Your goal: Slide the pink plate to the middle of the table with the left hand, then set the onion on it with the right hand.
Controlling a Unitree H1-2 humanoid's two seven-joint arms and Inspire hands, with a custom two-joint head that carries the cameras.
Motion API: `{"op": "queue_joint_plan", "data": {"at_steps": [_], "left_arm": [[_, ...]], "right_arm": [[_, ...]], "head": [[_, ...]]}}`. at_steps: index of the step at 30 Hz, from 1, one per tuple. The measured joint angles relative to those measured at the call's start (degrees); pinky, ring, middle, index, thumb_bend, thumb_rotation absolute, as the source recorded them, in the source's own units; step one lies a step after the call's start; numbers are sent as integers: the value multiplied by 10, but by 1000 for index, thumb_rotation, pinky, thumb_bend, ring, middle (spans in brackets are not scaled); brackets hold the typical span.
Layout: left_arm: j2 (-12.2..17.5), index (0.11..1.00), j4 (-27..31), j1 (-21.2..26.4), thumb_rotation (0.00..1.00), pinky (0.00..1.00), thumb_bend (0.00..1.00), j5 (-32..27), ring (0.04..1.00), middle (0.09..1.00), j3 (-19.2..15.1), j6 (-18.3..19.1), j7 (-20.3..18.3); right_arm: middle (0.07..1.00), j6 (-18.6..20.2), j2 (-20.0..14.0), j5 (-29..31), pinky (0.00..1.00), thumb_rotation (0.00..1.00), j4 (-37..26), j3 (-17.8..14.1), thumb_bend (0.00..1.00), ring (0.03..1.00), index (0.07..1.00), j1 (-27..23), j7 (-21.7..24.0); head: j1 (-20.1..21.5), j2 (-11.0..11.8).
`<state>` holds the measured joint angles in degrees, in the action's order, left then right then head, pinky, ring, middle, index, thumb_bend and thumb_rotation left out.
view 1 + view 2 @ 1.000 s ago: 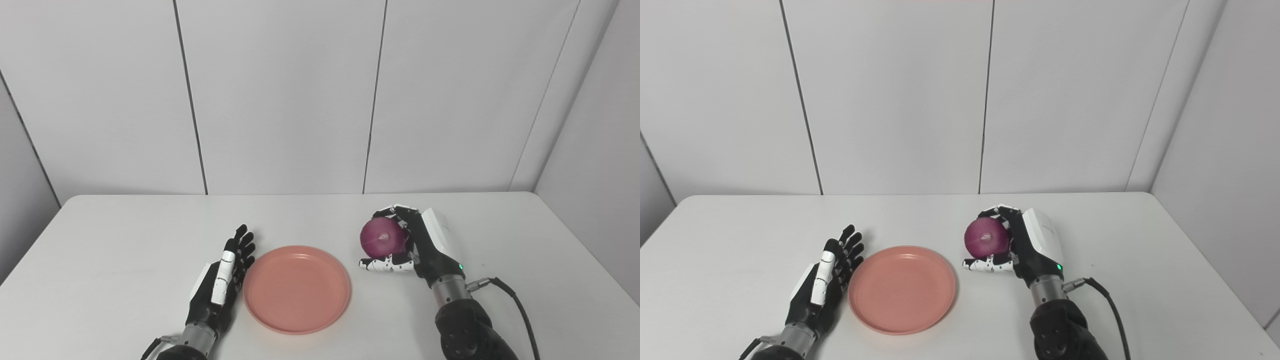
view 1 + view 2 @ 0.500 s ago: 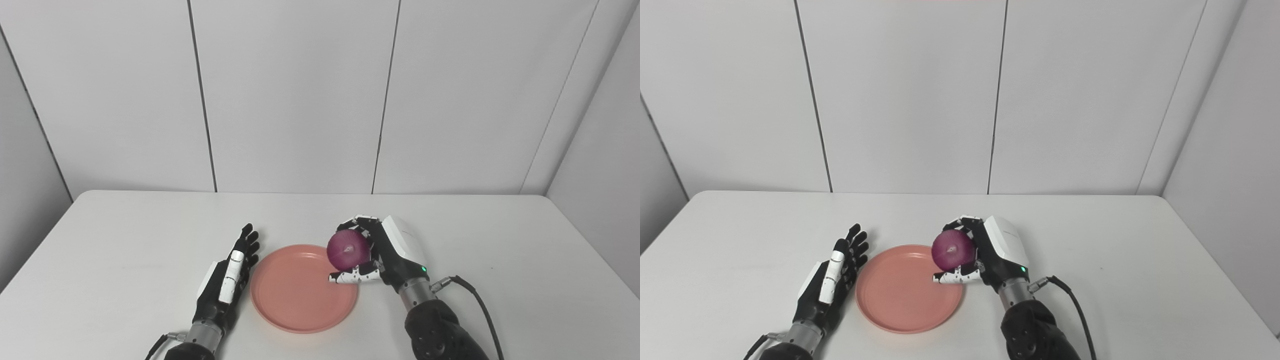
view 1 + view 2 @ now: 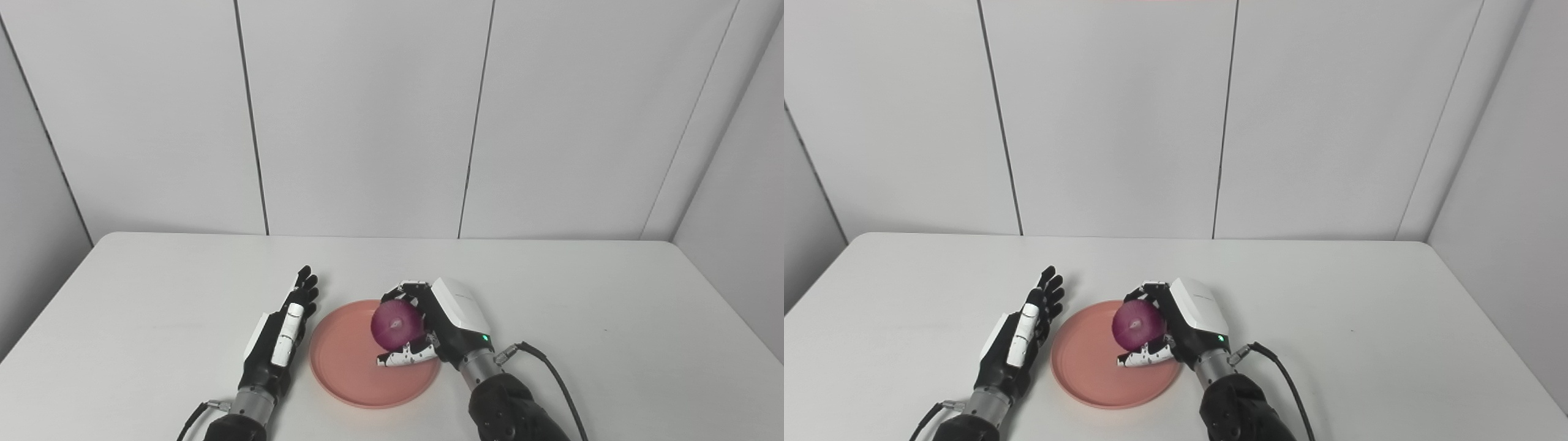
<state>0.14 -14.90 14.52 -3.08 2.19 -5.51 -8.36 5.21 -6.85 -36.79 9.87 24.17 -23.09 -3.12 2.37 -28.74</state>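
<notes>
Left eye view. My right hand (image 3: 450,324) reaches in from the lower right, its white back turned up and to the right, fingers and thumb curled around the one onion (image 3: 397,324). The onion sits in my grasp over the right part of the one pink plate (image 3: 346,373); whether it touches the plate I cannot tell. My left hand (image 3: 278,340) lies just beside the plate's left rim, edge-on, fingers straight and close together, pointing away from me, holding nothing. The plate rests near the middle of the white table (image 3: 153,294).

Right eye view. My right hand (image 3: 1188,331) again encloses the purple onion (image 3: 1136,324), thumb beneath it, above the plate (image 3: 1084,373). My left hand (image 3: 1020,343) stands extended and empty beside the rim. Count: two hands, one onion, one plate, one table (image 3: 1366,306).
</notes>
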Motion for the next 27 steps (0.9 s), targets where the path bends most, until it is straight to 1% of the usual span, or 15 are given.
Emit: {"op": "queue_joint_plan", "data": {"at_steps": [6,10,14,17,18,21,24,25,26,27], "left_arm": [[-2,1000,1,0,1000,990,650,0,998,1000,1,0,5],[-3,1000,1,0,1000,992,655,1,999,1000,1,0,6],[-4,1000,1,0,1000,991,644,1,999,1000,2,1,8],[-6,1000,2,-1,1000,988,644,1,998,1000,2,1,9],[-6,1000,2,-1,1000,991,644,1,997,1000,2,2,9],[-8,1000,3,-1,1000,990,648,1,996,1000,2,6,9],[-8,1000,3,-1,1000,993,658,1,996,1000,2,9,9],[-8,1000,3,-1,1000,993,660,1,996,1000,2,10,9],[-8,1000,3,-1,1000,997,663,1,998,1000,2,10,9],[-8,1000,3,-1,1000,999,664,1,1000,1000,2,11,9]], "right_arm": [[411,-1,2,-16,268,0,17,16,515,350,524,-1,7],[409,-12,1,-18,335,0,21,20,514,367,526,-1,8],[408,-16,3,-24,325,0,22,25,514,367,524,-3,13],[416,-16,4,-30,389,0,19,27,515,398,527,-5,21],[422,-16,4,-31,431,0,19,27,514,421,532,-6,22],[435,-19,3,-37,479,0,19,27,515,458,535,-6,22],[477,-22,2,-39,573,0,19,27,520,565,512,-7,22],[481,-22,2,-39,584,0,19,27,520,577,508,-7,22],[579,-22,2,-39,638,70,19,26,513,627,502,-7,22],[648,-22,2,-39,679,118,17,26,509,666,499,-7,22]], "head": [[-1,-6],[-2,-6],[-2,-7],[-3,-7],[-4,-8],[-4,-10],[-3,-11],[-4,-8],[-4,-9],[-4,-8]]}}
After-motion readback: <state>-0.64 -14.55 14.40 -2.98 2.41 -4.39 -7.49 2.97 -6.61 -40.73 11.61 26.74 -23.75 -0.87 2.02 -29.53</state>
